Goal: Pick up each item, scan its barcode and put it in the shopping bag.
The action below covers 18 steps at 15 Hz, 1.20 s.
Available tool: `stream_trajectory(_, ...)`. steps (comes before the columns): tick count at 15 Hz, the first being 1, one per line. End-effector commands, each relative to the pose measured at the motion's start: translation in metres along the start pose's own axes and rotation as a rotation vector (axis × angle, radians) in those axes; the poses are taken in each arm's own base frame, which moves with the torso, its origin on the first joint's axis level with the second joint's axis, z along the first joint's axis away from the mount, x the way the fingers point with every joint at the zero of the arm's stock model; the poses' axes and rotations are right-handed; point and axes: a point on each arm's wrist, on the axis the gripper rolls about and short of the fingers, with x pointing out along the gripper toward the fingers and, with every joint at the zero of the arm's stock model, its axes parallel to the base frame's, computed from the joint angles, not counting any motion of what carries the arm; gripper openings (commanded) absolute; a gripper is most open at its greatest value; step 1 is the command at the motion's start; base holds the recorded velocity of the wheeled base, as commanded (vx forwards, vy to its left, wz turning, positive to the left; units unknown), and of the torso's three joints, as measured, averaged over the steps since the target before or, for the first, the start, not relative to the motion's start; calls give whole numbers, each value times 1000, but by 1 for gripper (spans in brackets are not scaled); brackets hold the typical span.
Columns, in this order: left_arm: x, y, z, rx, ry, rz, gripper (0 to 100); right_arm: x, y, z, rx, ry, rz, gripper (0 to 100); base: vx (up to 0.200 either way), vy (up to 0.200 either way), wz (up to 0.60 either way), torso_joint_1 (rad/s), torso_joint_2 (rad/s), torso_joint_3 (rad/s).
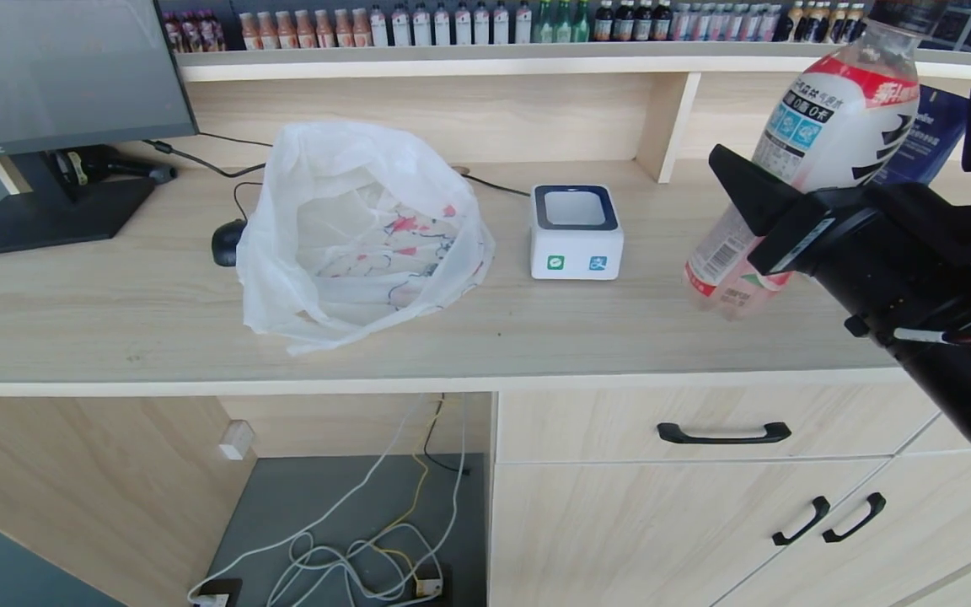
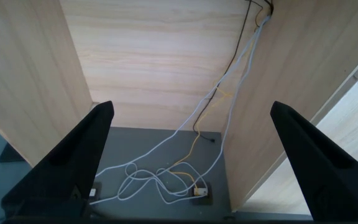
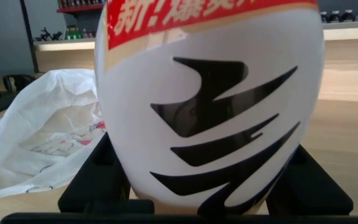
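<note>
My right gripper (image 1: 789,221) is shut on a drink bottle (image 1: 823,143) with a white, red and black label, holding it tilted above the right part of the counter. Its barcode side faces down and to the left. The bottle (image 3: 210,106) sits close between the dark fingers (image 3: 95,180) in the right wrist view. The white barcode scanner (image 1: 576,232) stands at the counter's middle, left of the bottle. Further left lies the open white plastic shopping bag (image 1: 359,228), also seen as the bag (image 3: 36,137). My left gripper (image 2: 191,162) hangs open below the counter, over cables on the floor.
A monitor (image 1: 56,76) on its stand occupies the back left, with a black mouse (image 1: 227,242) beside the bag. A wooden divider (image 1: 662,126) and a shelf of bottles (image 1: 485,21) run behind. A blue box (image 1: 928,139) sits behind the held bottle. Drawers with black handles (image 1: 721,434) are below.
</note>
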Motion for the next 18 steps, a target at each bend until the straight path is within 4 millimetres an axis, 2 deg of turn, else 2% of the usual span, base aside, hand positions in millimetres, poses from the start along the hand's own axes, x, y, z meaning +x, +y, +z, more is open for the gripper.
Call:
stream_trajectory(1,0,0,0,0,-1,1,100,-1,0,1,-2,-3,-1,0,0,0,0,0,0,0)
stream_trajectory(8,0,0,0,0,-1,1,100,2,1,4,-25,-16,53,0,0,0,0,0,0,0)
stream_trajectory(10,0,0,0,0,-1,1,100,4,4,2,-84,-17,85,0,0,0,0,0,0,0)
stream_trajectory(13,0,0,0,0,-1,1,100,34,12,5,-258,-63,116,0,0,0,0,0,0,0)
stream_trajectory(16,0,0,0,-2,-1,1,100,43,18,14,-422,-121,114,0,0,0,0,0,0,0)
stream_trajectory(17,0,0,0,-2,-1,1,100,43,18,14,-422,-121,114,0,0,0,0,0,0,0)
stream_trajectory(18,0,0,0,0,-1,1,100,51,33,16,-503,-162,140,0,0,0,0,0,0,0)
